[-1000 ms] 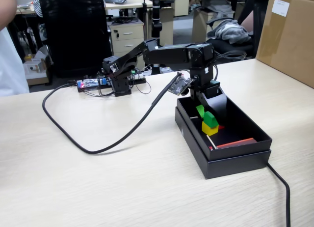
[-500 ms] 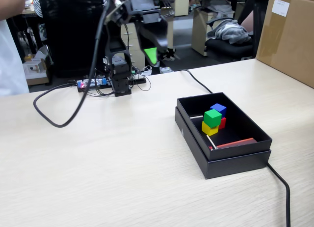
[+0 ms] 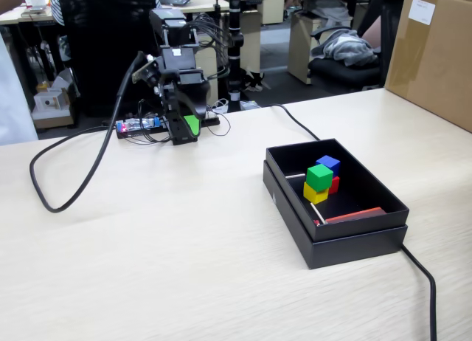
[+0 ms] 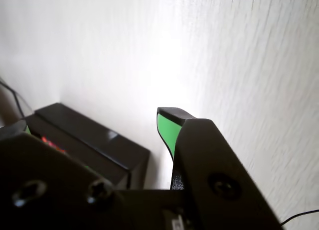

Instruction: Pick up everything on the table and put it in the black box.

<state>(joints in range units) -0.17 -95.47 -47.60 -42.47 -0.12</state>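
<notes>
The black box (image 3: 354,234) lies right of centre on the table (image 3: 184,267) in the fixed view. Inside it a green cube (image 3: 319,176) rests on a yellow cube (image 3: 313,194), with a blue cube (image 3: 329,164) and a red cube (image 3: 334,184) right behind. My gripper (image 3: 189,124) hangs folded back by the arm's base, far left of the box. In the wrist view the gripper (image 4: 94,119) is open and holds nothing. One green-padded finger (image 4: 167,130) shows at the right. The black box (image 4: 89,140) lies beyond the jaws.
A thick black cable (image 3: 51,193) loops over the table's left side. Another cable (image 3: 424,282) runs from the box toward the front edge. A circuit board with a red light (image 3: 140,125) sits by the arm's base. A big brown carton (image 3: 435,53) stands at the back right.
The arm has pulled out of the box, swung up and left, and folded down by its base. The green cube stays on top of the yellow one.
</notes>
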